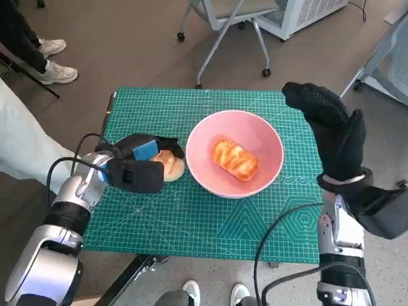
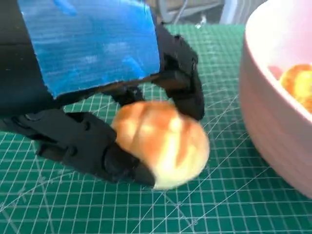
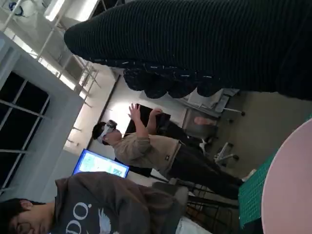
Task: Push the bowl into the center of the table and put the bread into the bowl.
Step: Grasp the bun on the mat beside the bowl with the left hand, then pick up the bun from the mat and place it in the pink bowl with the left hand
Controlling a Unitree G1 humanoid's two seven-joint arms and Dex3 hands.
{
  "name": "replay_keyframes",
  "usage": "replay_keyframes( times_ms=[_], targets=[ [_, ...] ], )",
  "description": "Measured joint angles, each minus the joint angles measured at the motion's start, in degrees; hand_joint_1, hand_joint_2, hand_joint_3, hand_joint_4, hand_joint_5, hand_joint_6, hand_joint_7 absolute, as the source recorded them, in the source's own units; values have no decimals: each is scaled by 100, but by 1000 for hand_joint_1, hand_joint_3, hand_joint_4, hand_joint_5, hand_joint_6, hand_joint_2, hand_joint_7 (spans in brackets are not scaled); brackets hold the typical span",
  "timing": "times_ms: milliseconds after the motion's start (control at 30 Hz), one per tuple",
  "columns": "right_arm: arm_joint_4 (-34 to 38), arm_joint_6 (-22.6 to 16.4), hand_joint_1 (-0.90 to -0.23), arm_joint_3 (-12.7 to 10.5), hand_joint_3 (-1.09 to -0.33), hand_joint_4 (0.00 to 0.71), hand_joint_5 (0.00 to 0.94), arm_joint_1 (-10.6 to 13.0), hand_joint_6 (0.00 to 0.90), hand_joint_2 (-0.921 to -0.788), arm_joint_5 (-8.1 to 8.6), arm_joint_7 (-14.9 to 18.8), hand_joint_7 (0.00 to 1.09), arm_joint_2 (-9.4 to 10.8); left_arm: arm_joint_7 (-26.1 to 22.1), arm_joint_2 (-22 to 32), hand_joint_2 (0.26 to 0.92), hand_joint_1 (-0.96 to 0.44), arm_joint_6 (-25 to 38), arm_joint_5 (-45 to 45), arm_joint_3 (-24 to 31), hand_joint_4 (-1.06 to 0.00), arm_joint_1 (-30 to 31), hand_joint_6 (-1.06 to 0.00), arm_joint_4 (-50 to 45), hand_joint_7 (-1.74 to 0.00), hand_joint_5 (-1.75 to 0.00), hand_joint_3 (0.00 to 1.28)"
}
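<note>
The left hand [image 1: 141,160] has its black fingers [image 2: 92,151] closed around a round bread roll [image 2: 163,144], one finger below it and another over its top, so the roll is grasped but seems to rest still on the green cutting mat [image 1: 191,223]. This grip from the side probably serves to lift the roll over the rim. The roll lies just beside the pink bowl [image 1: 268,137], near its left wall, so the way to carry it is short. The bowl already stands about in the middle of the mat, and one glazed bread [image 1: 234,159] lies inside it, so I judge the pushing is finished and one piece is placed. The right hand [image 1: 328,127] is raised upright beside the right rim of the bowl, holding nothing; if its fingers are spread or curled I cannot tell. It stands there idle, not touching the bowl. In the right wrist view two persons are in the room behind.
</note>
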Motion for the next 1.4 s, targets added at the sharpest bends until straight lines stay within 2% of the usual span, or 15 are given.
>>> replay_keyframes(
  times_ms=[300, 600, 833, 1067, 1233, 1400],
  targets=[
    [1, 8, -701, 4, -803, 178, 1, 0, 25, -921, 1, 1, 594, 7, 126, 178, 920, 3, -85, -1, 131, -710, 83, -617, -210, -1167, -1150, 64],
    [1, 29, -705, 4, -802, 179, 1, 0, 23, -921, 14, 6, 593, 9, 248, 421, 918, 3, -169, -49, 434, -759, 226, -640, -847, -1173, -1067, 37],
    [-2, 38, -705, 1, -801, 179, 1, 4, 23, -921, 29, 16, 593, 11, 158, 608, 913, 4, -107, -282, 842, -803, 417, -664, -1792, -1164, -1002, 16],
    [6, 41, -706, -3, -801, 181, 2, 4, 23, -921, 43, 26, 593, 11, -15, 735, 906, 4, 279, -543, 1327, -834, 600, -685, -3203, -1150, -961, 6],
    [17, 41, -709, -10, -800, 183, 3, 4, 23, -921, 45, 39, 592, 11, -30, 696, 898, 3, 464, -626, 1530, -859, 626, -709, -4005, -1107, -950, 1],
    [41, 40, -710, -15, -799, 184, 3, 4, 22, -921, 44, 43, 591, 12, 108, 462, 896, 3, 402, -594, 1517, -860, 541, -716, -4258, -1081, -967, 0]
  ],
)
